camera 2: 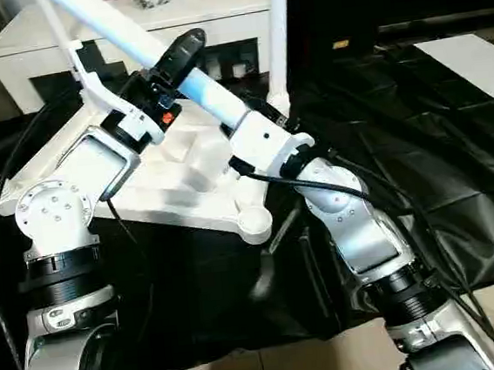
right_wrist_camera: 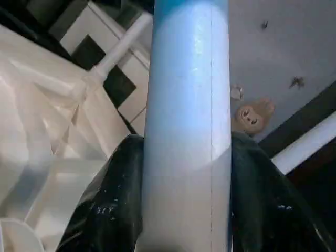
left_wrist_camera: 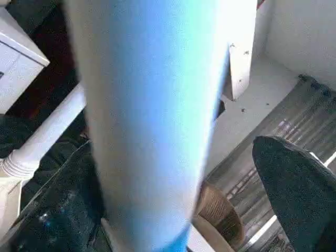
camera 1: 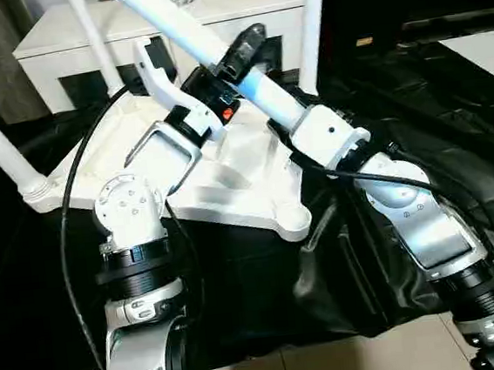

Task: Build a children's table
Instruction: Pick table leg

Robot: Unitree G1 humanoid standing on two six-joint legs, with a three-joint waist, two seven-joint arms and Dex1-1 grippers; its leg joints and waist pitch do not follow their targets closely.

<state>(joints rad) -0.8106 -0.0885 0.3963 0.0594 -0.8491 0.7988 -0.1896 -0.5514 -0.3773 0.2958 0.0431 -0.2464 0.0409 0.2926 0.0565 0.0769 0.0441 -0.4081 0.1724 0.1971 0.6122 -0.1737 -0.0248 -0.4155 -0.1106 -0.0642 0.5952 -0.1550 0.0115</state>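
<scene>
The children's table (camera 1: 228,174) lies upside down on a surface draped in black plastic sheeting (camera 1: 451,122), ribbed underside up, and three of its round white legs already stand up from their corners. The near corner socket (camera 1: 293,224) sits empty at the front edge, close to the right forearm.

The fourth leg (camera 1: 181,27) is up in the air, slanting over the tabletop from the upper left down toward the right wrist. The right gripper (right_wrist_camera: 186,173) is clamped on it: in the right wrist view a black finger (right_wrist_camera: 113,202) presses each flank of the tube. The left gripper (camera 1: 230,57) sits higher up the same leg with its fingers spread wide. One black finger (camera 1: 247,45) lies over the far side of the tube, and the white bracket (camera 1: 157,82) stands clear on the near side. In the left wrist view the leg runs right in front of the camera, and a black finger (left_wrist_camera: 299,189) stands off to one side with a clear gap to the tube, so there's no grip there.

Behind the table stands a white cabinet with dark glass doors (camera 1: 214,26), some small clutter on top. A pale tiled floor (camera 1: 351,359) shows at the front. A black cable (camera 1: 68,220) loops out from the left arm over the table's left side, and another trails across the right wrist.
</scene>
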